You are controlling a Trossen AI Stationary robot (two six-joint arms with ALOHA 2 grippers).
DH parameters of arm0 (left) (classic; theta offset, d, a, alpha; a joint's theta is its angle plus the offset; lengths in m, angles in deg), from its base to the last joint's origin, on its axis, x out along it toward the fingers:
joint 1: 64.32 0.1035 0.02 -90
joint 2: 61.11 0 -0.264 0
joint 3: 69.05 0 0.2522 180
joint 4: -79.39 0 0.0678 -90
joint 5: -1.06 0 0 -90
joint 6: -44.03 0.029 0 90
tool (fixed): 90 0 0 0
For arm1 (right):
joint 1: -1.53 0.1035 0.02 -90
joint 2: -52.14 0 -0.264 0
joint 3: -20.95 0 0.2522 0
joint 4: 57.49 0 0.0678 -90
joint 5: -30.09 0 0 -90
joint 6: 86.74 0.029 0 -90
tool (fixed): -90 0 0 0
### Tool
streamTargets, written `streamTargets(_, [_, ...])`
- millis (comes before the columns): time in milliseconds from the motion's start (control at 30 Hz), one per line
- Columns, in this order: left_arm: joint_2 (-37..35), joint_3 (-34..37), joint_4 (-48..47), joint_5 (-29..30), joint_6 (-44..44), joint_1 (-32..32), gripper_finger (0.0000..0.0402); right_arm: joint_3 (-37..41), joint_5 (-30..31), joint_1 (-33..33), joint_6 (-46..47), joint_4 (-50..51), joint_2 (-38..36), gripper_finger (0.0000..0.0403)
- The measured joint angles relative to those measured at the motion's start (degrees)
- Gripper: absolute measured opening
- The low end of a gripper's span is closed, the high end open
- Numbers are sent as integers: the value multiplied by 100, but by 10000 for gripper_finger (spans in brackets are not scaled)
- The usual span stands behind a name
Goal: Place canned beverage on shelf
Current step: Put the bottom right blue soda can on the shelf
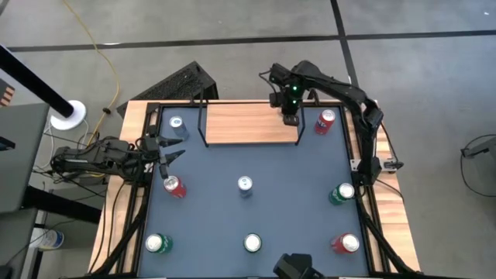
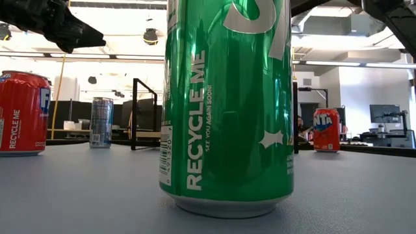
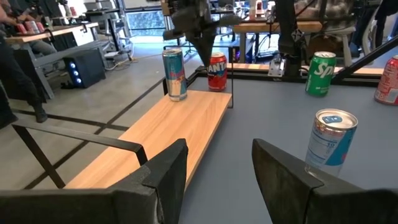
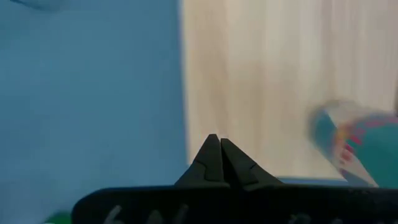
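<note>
Right gripper (image 4: 219, 144) is seen pressed together, empty, above shelf (image 1: 248, 124); slim can (image 4: 354, 146) is cut off. Left gripper (image 3: 217, 168) is held apart, empty.

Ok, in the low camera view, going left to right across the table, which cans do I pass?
red can → slim blue-and-silver can → large green can, closest to the camera → orange Fanta can

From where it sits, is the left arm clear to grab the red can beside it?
Probably yes: the left gripper stands open just above the red can, with bare tabletop between them and a silver can close by on the gripper's other side.
</note>
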Motion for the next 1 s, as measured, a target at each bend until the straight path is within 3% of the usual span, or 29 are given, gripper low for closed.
streamTargets(267, [0,0,-4,3,0,-1,171,146,404,-269,-23,-508,0,0])
streamTargets(467, [0,0,-4,5,0,0,171,146,1125,-338,143,-497,0,0])
streamTargets(1000, [0,0,-2,7,0,0,171,148,1206,-307,176,-260,0,0])
